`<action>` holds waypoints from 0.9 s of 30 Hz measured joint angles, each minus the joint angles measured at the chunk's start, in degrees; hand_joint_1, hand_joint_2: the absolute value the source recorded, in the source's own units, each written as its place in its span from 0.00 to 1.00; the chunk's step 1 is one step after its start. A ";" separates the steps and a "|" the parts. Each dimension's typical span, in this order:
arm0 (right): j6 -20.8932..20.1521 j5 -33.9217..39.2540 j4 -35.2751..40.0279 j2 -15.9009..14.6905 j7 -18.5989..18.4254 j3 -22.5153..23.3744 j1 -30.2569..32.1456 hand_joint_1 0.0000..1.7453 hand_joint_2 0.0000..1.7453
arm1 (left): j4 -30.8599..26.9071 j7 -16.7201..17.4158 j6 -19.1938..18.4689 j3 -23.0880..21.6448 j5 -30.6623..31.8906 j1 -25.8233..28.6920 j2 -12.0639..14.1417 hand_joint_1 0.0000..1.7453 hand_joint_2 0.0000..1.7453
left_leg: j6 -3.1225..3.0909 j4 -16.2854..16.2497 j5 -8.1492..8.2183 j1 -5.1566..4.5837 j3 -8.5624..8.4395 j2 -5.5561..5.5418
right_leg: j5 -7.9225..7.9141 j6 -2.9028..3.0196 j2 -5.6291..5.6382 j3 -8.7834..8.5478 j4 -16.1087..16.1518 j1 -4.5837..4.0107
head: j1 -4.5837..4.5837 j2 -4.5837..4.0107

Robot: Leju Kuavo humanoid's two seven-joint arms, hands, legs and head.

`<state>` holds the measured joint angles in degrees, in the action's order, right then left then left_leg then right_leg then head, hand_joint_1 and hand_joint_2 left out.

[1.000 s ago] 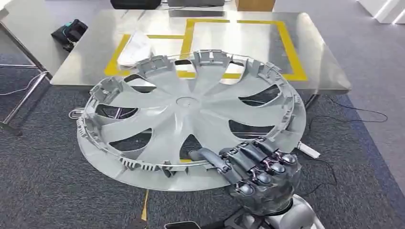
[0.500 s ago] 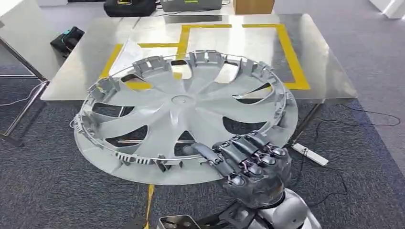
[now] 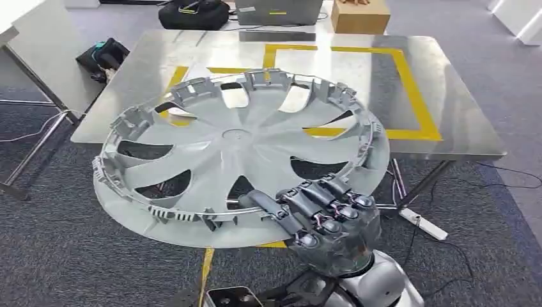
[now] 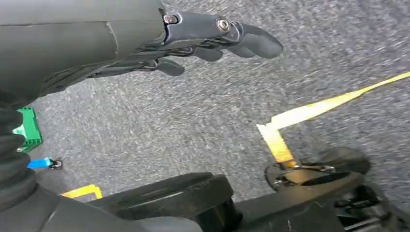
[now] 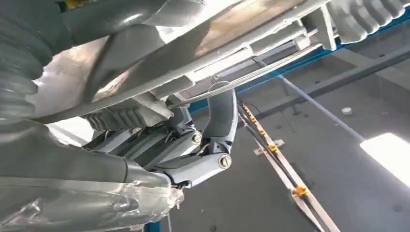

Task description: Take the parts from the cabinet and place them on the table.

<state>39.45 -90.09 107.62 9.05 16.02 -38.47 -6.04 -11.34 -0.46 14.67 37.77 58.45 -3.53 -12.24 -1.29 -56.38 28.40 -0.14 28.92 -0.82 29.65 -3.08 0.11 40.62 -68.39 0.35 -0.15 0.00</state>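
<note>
The hubcap (image 3: pixel 240 153), a big silver wheel cover with its ribbed back side up, hangs in the air in front of the robot, tilted a little toward its left. Its far edge overlaps the near edge of the steel table (image 3: pixel 460 128) as the head view sees it. It is not down yet.

The right hand (image 3: pixel 326 220) carries it alone, fingers curled over the near rim and into a spoke opening, thumb underneath.

A wide disc held at one edge will want to droop on the far side. I would carry it forward level and slowly, keep the grip tight, and let go only once the rim sits flat inside the yellow tape outline (image 3: pixel 415 89). Clipping the table edge with the low side looks like the main risk.

The left hand (image 4: pixel 212 41) hangs by the robot's side over grey carpet (image 4: pixel 193 116), fingers loosely extended and holding nothing.

The right wrist view looks from beneath. It shows the index finger hooked at the rim's wire ring, and the other fingers wrapped around the clips. From the head view the grip looks shallower than that. The head view alone gives the table, a cardboard box (image 3: pixel 361 14) and a black bag (image 3: pixel 192 13) beyond it.
</note>
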 joint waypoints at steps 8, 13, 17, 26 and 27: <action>0.00 0.00 -0.48 0.96 -0.17 0.07 -0.33 1.00 1.00 | 0.02 -0.07 -0.57 -0.50 0.37 -0.68 -0.28 0.00 1.00 | 2.26 -2.65 0.99 -0.05 -2.73 -0.17 | -5.05 2.61 0.33 -7.05 11.08 -0.27 | 0.13 0.02; 0.00 -0.02 -0.81 1.27 -0.13 0.13 -0.28 1.00 1.00 | 0.02 0.02 -0.98 -0.63 0.66 -0.50 -0.22 0.00 1.00 | 3.43 -16.17 8.26 0.29 10.08 0.08 | -1.97 2.64 0.50 -10.85 11.61 0.47 | 0.57 0.02; 0.00 -0.02 -1.18 1.42 0.02 0.17 -0.10 1.00 1.00 | 0.02 0.02 -0.92 -0.70 0.85 -0.35 -0.13 0.00 1.00 | 3.73 -5.19 -2.03 0.61 11.01 0.68 | 1.92 1.44 0.53 -15.03 11.78 1.10 | 0.57 0.02; 0.09 0.00 -1.44 2.03 0.39 0.17 -0.16 1.00 1.00 | 0.07 0.24 -0.70 -0.83 0.94 -0.60 -0.28 0.00 1.00 | 0.11 0.20 -5.91 0.46 6.07 0.73 | 6.30 -0.52 0.20 -12.42 0.08 0.66 | -0.61 0.00; 0.09 0.00 -1.46 2.03 0.39 0.17 -0.06 1.00 1.00 | 0.07 0.24 -0.70 -0.81 0.94 -0.56 -0.26 0.00 1.00 | -0.02 0.17 -5.35 0.28 5.50 0.67 | 8.78 -0.67 0.21 -9.39 -2.75 0.53 | -0.76 0.00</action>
<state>39.54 -90.09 106.16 11.08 16.41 -38.29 -6.10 -11.28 -0.22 13.97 36.96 59.39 -4.09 -12.50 -1.31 -56.20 23.05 0.14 34.42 -0.15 38.43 -3.75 0.32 31.22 -71.14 0.88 -0.92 0.00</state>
